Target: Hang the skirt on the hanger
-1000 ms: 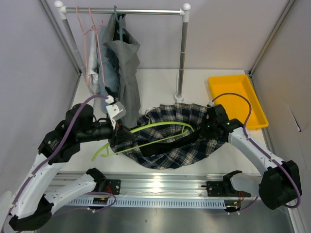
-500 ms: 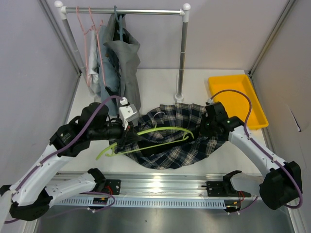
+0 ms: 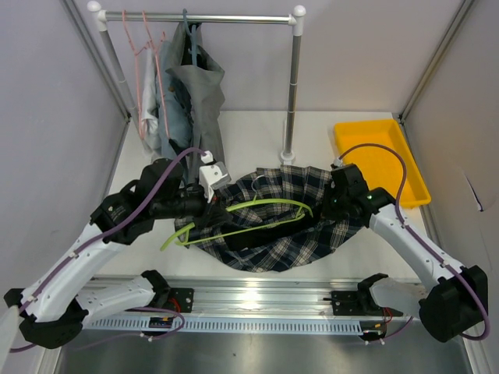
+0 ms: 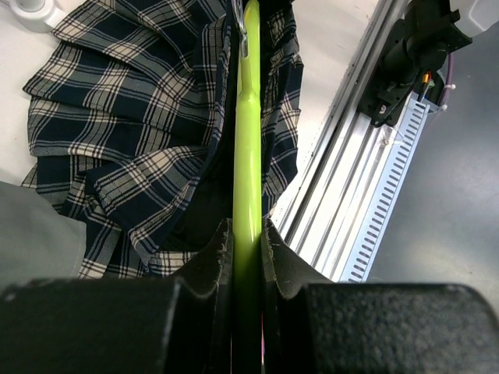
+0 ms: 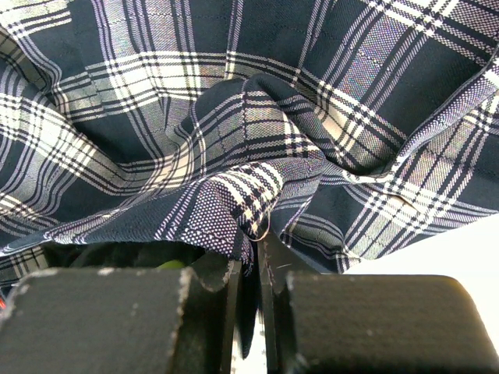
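Observation:
A navy and white plaid skirt (image 3: 284, 222) lies bunched on the table's middle. A lime green hanger (image 3: 249, 209) reaches across it, its right end inside the skirt opening. My left gripper (image 3: 204, 212) is shut on the hanger's left part; in the left wrist view the green bar (image 4: 248, 156) runs straight out between the fingers over the skirt (image 4: 132, 117). My right gripper (image 3: 326, 209) is shut on the skirt's right edge; the right wrist view shows a fold of plaid cloth (image 5: 249, 210) pinched between the fingers.
A clothes rail (image 3: 203, 17) stands at the back with pink hangers (image 3: 144, 62) and grey garments (image 3: 195, 101) hanging from it. Its right post (image 3: 292, 93) stands just behind the skirt. A yellow tray (image 3: 380, 160) sits at the right. A metal rail (image 3: 257, 300) runs along the near edge.
My left arm has moved right and down, pushing the green hanger further into the skirt. The right gripper has held its place on the cloth.

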You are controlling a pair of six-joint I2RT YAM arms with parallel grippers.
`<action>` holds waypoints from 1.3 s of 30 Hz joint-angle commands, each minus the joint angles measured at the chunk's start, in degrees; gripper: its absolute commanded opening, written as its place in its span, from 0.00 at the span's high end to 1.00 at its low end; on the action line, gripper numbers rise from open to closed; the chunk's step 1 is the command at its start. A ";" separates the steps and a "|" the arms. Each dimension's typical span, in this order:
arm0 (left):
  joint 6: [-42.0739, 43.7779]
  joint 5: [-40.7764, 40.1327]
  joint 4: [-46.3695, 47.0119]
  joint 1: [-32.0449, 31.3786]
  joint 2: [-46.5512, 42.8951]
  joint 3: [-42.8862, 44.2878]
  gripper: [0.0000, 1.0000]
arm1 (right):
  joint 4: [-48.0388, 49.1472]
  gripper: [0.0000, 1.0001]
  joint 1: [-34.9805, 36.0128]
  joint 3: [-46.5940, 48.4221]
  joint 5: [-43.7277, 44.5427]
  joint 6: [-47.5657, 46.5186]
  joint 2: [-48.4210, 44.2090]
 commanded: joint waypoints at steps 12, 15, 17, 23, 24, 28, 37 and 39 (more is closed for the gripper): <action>0.48 1.49 9.39 -1.28 3.43 -1.87 1.00 | -6.42 1.00 5.50 13.39 5.62 -0.70 -0.50; 0.57 1.49 9.83 -1.54 4.23 -2.13 1.00 | -6.95 1.00 6.56 14.10 6.33 -0.09 -0.50; 0.83 1.66 9.66 -1.63 4.84 -2.31 1.00 | -7.48 1.00 7.35 15.07 6.77 0.09 -0.50; 1.89 -0.62 7.46 -1.98 4.58 -2.75 1.00 | -8.71 1.00 7.62 16.12 9.05 -0.17 0.03; 2.15 -1.58 6.85 -2.07 4.49 -2.58 1.00 | -8.71 1.00 7.62 16.39 9.14 -0.17 0.03; 2.77 -3.08 6.22 -1.98 4.05 -3.19 1.00 | -9.41 1.00 8.23 18.67 9.14 -0.17 0.46; 0.22 2.54 14.48 -1.98 5.54 -4.16 1.00 | -9.24 1.00 10.69 18.59 9.67 1.06 1.26; -0.48 2.19 16.33 -1.98 6.68 -4.42 1.00 | -9.33 1.00 11.13 18.67 9.84 1.41 0.91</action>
